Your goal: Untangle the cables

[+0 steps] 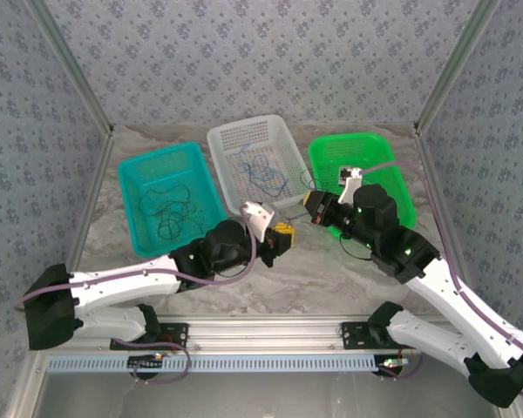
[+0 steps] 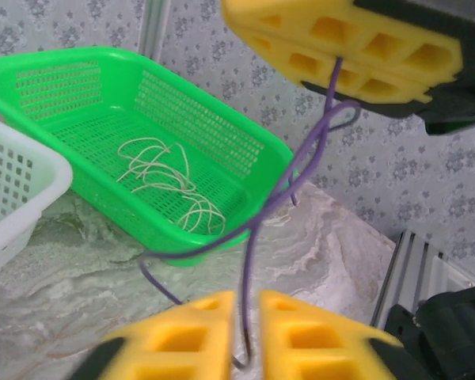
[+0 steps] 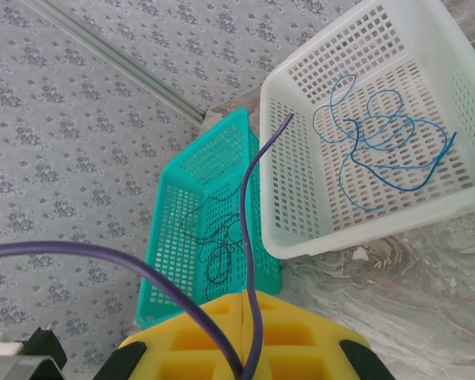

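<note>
A thin purple cable [image 2: 257, 222] is stretched in the air between my two grippers. My left gripper [image 2: 248, 332] is shut on its lower end, high above the marble table. My right gripper [image 3: 245, 340] is shut on the same purple cable [image 3: 245, 206], whose free end sticks up past the fingers. In the top view the left gripper [image 1: 283, 237] and right gripper [image 1: 312, 209] sit close together, in front of the baskets. The right gripper's yellow fingers [image 2: 340, 47] hang at the top of the left wrist view. A white cable [image 2: 170, 182] lies curled in the green basket [image 2: 198, 127]. A blue cable [image 3: 380, 134] lies in the white basket [image 3: 301, 229]. A black cable [image 3: 222, 245] lies in the teal basket [image 3: 174, 237].
Three baskets stand in a row at the back: teal basket [image 1: 131, 174] on the left, white basket [image 1: 244, 126] in the middle, green basket [image 1: 392, 165] on the right. Patterned walls close in the table on three sides. Bare marble lies between the baskets and the arm bases.
</note>
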Action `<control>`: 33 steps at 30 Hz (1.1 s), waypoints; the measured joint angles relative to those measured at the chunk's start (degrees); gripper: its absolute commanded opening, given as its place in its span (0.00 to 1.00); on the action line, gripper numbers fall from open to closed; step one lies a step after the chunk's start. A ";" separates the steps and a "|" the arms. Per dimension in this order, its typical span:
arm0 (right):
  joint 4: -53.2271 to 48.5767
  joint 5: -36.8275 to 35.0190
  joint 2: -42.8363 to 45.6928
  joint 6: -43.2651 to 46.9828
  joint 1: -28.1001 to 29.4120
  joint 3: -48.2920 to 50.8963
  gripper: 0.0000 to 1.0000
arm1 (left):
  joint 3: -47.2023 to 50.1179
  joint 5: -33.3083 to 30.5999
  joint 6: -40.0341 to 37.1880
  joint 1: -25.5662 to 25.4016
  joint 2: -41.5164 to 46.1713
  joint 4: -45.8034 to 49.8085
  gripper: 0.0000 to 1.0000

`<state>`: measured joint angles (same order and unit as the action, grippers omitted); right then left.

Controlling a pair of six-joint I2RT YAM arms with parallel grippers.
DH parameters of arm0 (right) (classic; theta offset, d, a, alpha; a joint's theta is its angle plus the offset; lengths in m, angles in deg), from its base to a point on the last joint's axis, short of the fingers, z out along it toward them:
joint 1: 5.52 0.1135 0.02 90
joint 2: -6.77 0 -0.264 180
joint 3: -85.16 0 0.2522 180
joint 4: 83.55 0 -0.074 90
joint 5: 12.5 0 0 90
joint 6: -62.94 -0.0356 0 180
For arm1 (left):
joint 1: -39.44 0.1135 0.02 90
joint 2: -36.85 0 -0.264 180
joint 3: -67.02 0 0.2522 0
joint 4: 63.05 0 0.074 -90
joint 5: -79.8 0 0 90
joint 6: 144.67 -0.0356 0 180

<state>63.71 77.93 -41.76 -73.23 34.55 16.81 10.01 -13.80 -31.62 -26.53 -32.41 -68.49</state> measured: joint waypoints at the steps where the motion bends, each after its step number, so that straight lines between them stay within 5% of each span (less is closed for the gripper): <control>1: 0.00 0.00 0.02 -0.13 0.00 0.00 0.00 | -0.11 0.50 -0.48 0.00 -0.44 -0.09 0.00; 10: -0.76 0.63 0.00 -0.59 -4.09 0.00 0.00 | 0.72 4.42 -4.22 -0.02 0.15 -1.27 0.00; 23: -1.18 9.27 -5.16 -3.56 -15.45 2.10 0.00 | 10.25 11.39 -15.41 -0.15 19.63 -0.28 0.00; 33: 2.32 22.45 -9.99 -8.31 -14.40 6.36 0.00 | 18.47 1.77 -19.58 -0.02 38.64 3.06 0.00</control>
<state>66.03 100.38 -51.75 -81.54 20.15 23.17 28.48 -12.03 -51.21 -26.55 6.24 -65.43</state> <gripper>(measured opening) 0.072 0.040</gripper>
